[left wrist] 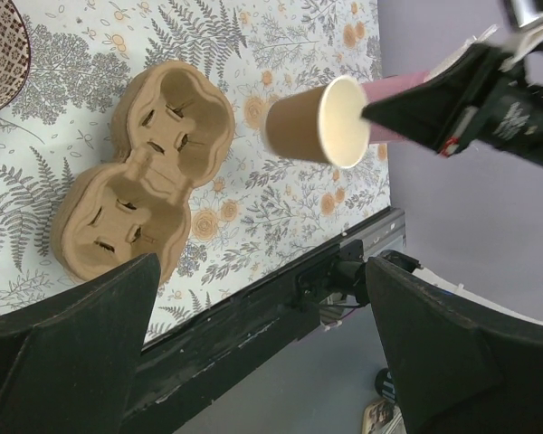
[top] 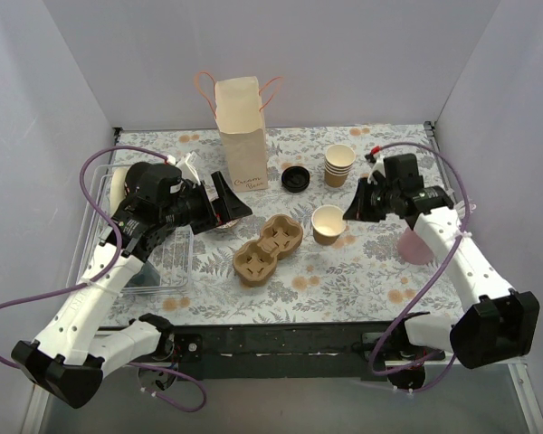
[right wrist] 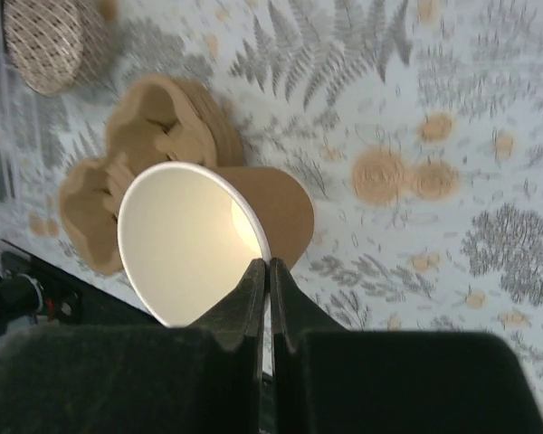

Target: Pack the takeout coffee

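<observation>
The right claw point(right wrist: 267, 271) is pinched shut on the rim of an open paper cup point(right wrist: 185, 240) (no lid on it). The cup hangs in the air just right of the brown cup carrier point(top: 268, 249) above the flowered worktop point(top: 362, 262). The left claw point(top: 231, 210) gapes wide, holding nothing, just left of the carrier. Farther back, a black lid point(top: 295, 178) lies between an upright paper bag point(top: 241, 134) and a stack of cups point(top: 338, 165).
</observation>
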Robot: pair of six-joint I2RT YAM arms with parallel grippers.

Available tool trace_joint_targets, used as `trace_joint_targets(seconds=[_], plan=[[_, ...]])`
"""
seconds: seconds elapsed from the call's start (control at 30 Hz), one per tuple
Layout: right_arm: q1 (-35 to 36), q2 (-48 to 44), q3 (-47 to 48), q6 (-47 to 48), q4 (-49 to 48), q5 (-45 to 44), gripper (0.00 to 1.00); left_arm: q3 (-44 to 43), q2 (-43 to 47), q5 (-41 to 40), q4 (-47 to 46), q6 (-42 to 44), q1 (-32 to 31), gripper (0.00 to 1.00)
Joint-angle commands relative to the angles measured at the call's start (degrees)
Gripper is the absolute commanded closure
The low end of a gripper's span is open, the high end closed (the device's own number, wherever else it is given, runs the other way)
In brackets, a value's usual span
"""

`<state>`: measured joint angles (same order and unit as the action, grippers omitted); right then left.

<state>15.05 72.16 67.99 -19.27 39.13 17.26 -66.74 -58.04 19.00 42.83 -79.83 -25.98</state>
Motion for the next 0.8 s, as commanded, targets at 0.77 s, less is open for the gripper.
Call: trace_joint_targets(seconds=[0.77], plan=[[6.75,-14.15,-26.77,-3.76,-13.21,-5.47,0.79,-2.16,-1.11,-1.25,1.2,1.69,-0.04,0.02]])
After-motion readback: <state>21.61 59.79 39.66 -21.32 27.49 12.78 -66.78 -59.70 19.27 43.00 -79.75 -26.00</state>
